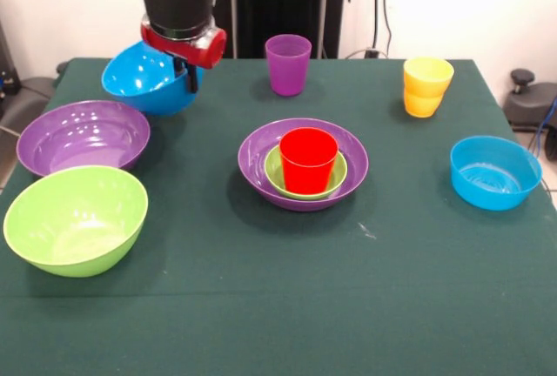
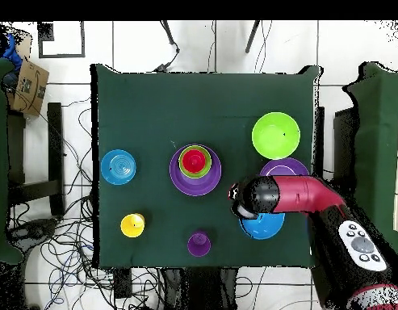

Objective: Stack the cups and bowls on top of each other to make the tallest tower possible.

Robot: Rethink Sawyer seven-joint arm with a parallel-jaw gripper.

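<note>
On my screen the tower [image 1: 304, 167] is only started: in the middle of the bench [image 1: 278, 306] a large purple bowl [image 1: 261, 154] is the base, a small green bowl [image 1: 271, 170] sits inside it, and a red cup [image 1: 308, 159] stands upright in the green one. All other pieces are not yet on it. A second large purple bowl [image 1: 83, 137] and a lime green bowl [image 1: 76, 219] wait side by side at the left of the front view, a small blue bowl [image 1: 495, 172] is well apart at the right, a purple cup [image 1: 288, 63] stands alone at the far side, and two yellow cups [image 1: 427, 85] are nested together near the far right corner. The large blue bowl [image 1: 139, 80] is tilted and seems lifted off the cloth, and I judge the gripper [image 1: 185, 73] is clenched on its rim, though the contact itself is partly hidden. The arm comes down from above at the far left corner, wrist vertical; from overhead it reaches across the blue bowl [image 2: 266, 226]. Next I think this bowl must go over the red cup.
</note>
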